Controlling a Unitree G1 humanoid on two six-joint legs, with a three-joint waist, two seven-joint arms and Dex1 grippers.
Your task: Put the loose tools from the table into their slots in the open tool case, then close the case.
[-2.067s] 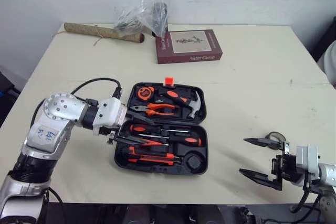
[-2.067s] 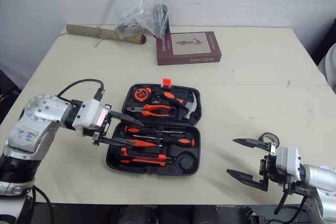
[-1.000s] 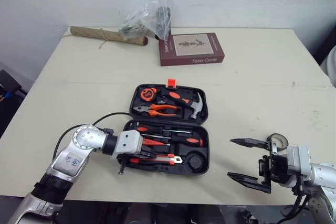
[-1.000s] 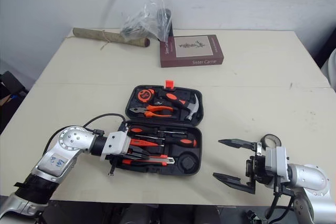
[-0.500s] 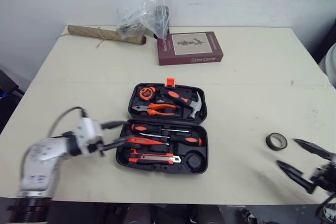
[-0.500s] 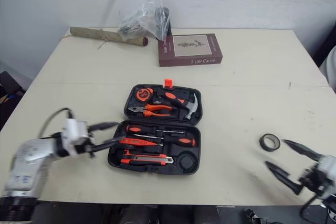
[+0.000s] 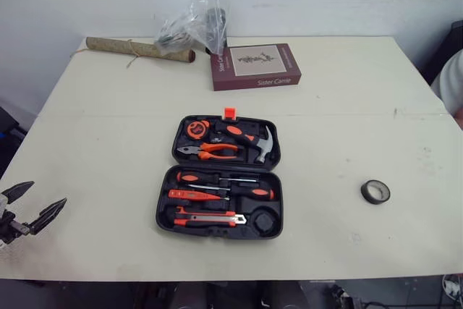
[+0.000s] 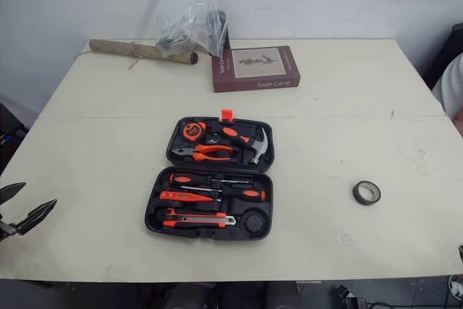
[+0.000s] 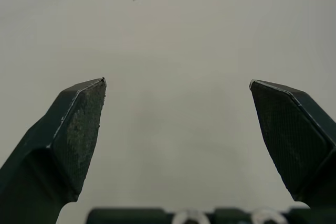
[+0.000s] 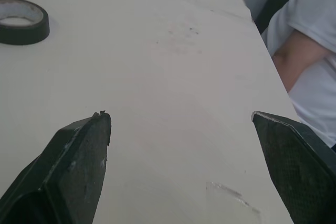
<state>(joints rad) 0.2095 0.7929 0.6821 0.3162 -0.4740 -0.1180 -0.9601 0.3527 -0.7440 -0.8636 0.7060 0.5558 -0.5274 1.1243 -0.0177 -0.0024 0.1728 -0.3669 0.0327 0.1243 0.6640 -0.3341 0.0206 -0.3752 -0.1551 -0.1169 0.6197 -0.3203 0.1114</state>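
left hand (image 7: pixel 48 192) released, half out of frame | right hand (image 10: pixel 178 114) released | tape roll (image 10: pixel 23 32) ahead of it, cropped | probably a person's sleeve (image 10: pixel 310 40) beyond

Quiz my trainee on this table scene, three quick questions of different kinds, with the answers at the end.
1. True or false: the tool case is shut.
2. Which loose thing lies on the table to the robot's right of the case? A pliers, B roll of tape, C plastic bag.
3. Fill in the blank: the left hand, near the table's front corner, is ____ (open or shut).

Key: 1 false; 2 B; 3 open.
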